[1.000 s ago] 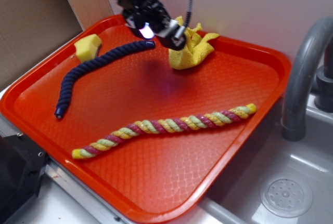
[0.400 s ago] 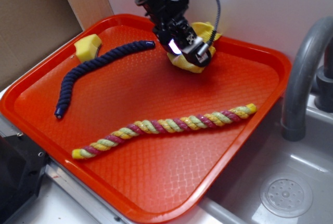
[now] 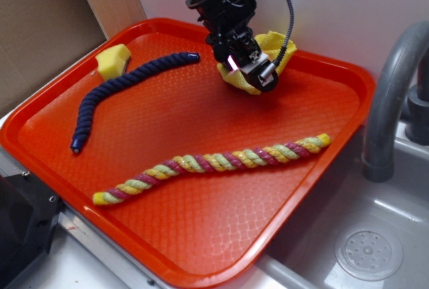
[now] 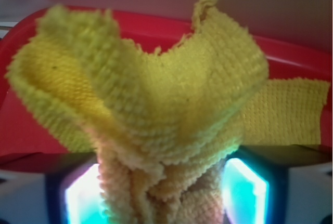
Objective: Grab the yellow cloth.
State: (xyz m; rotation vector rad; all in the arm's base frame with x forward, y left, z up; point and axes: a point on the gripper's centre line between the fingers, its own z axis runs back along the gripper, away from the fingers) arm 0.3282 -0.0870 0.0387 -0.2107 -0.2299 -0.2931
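Since a second ago the black robot gripper (image 3: pixel 253 69) has swung from above the tray's middle rear over to the small bright-yellow nubbly microfibre cloth (image 3: pixel 273 46) and come down onto it. The cloth sits at the rear of the textured orange-red plastic tray (image 3: pixel 201 235), close to the back rim. In the wrist view its folds (image 4: pixel 156 109) are bunched into a narrow stem between the two fingers (image 4: pixel 78 198), so the jaws look closed most of the way with the cloth pinched between them. The grasp itself seems made; the next move likely calls for a straight lift, keeping the pinch firm so the soft folds do not slip out.

The dark navy twisted rope (image 3: pixel 114 94) and the pale-yellow sponge block (image 3: pixel 112 60) lie to the left, the yellow, green and maroon twisted rope (image 3: pixel 214 165) nearer the front; the sponge is right up against the navy rope. The grey tap (image 3: pixel 395 101) stands off to the right.
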